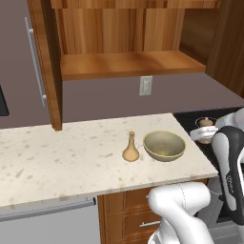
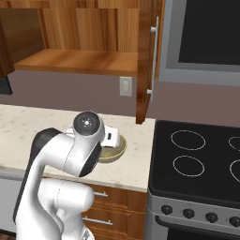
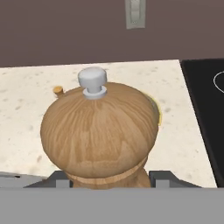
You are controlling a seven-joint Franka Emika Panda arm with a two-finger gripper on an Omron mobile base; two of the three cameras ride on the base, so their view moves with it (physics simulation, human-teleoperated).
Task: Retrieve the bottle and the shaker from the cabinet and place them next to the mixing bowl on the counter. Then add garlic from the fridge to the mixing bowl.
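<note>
Left base view: your gripper (image 1: 206, 128) sits off the counter's (image 1: 57, 157) stove-side edge with the shaker (image 1: 206, 122) in it, its brown top peeking out above and its base below. The bottle (image 1: 131, 148) already stands on the counter, just beside the mixing bowl (image 1: 164, 145), both off to the gripper's side toward the wall.

Right base view: the arm blocks most of it; you get the bowl's rim (image 2: 118, 149) just past the wrist, and the cabinet shelf (image 2: 75, 61) up above, bare.

Hand view: the fingers (image 3: 56, 178) are clamped on the shaker's narrow neck (image 3: 105, 177), under the round wooden head (image 3: 99, 127). Judge it stiff, light, smooth wood; the neck is the safe hold. Bowl and bottle tip show just beyond it.
</note>
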